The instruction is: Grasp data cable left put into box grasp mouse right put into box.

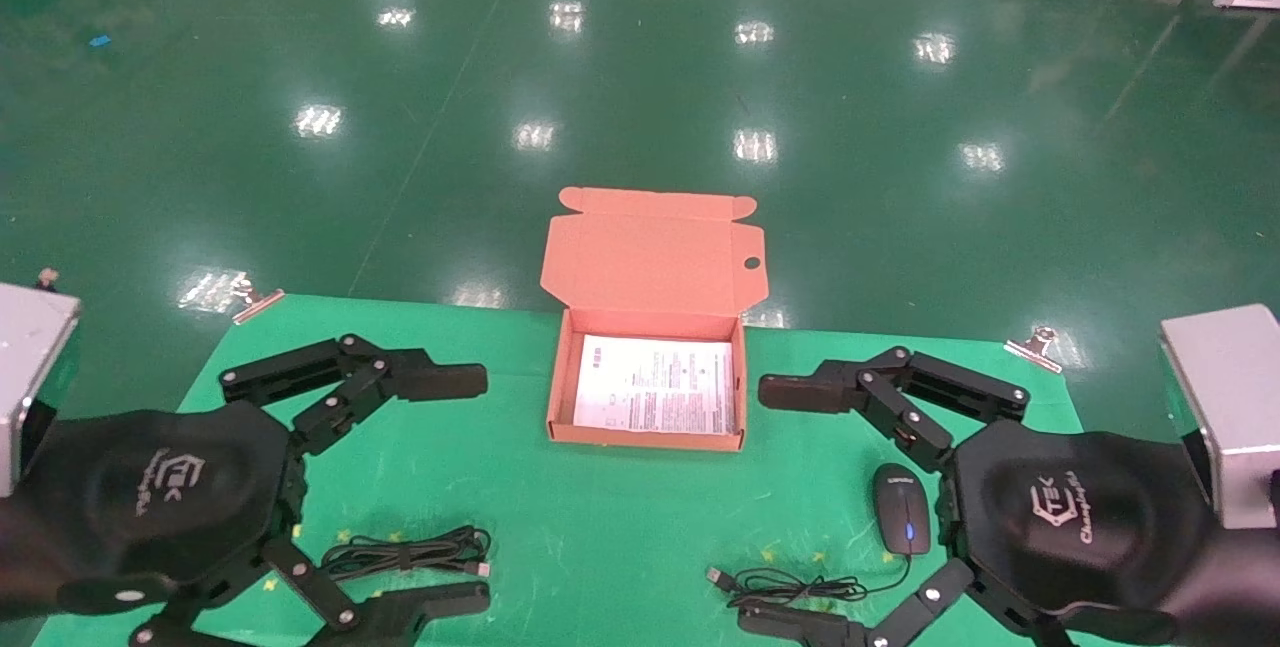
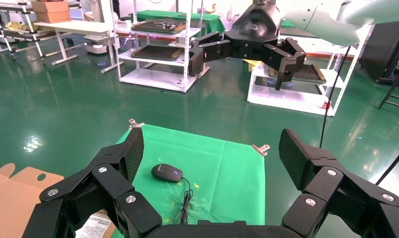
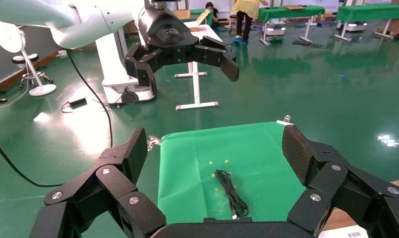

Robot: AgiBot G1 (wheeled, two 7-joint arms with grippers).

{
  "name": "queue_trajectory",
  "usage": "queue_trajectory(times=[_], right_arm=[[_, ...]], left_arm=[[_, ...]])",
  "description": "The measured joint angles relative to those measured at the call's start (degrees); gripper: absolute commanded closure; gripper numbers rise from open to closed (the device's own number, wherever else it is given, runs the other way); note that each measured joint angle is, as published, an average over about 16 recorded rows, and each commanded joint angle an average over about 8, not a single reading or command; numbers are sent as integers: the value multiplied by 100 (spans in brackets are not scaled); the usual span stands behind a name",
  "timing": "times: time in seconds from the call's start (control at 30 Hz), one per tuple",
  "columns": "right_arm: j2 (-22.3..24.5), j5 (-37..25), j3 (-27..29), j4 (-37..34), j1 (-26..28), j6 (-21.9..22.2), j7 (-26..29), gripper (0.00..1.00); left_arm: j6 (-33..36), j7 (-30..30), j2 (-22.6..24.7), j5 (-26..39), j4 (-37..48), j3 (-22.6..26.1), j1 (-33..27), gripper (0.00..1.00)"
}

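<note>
Both claws, left (image 1: 455, 492) and right (image 1: 790, 507), spread wide; cable (image 1: 408, 554) limp, light, best pinched at tied middle; mouse (image 1: 901, 522) rigid, slick, side grip.

Data cable (image 3: 231, 193) on green mat (image 3: 197, 163) (bundled), right end effector (image 3: 214, 158) open
</note>
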Motion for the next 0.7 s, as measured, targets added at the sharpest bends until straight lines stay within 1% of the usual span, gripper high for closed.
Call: queue_trajectory(times=[0.53, 0.7], right_arm=[[3, -6, 0, -3, 0, 5, -1, 0], [14, -88, -12, 8, 25, 31, -29, 0]], left_arm=[[-5, 3, 3, 8, 3, 5, -3, 0], [8, -4, -2, 104, -11, 49, -33, 0]])
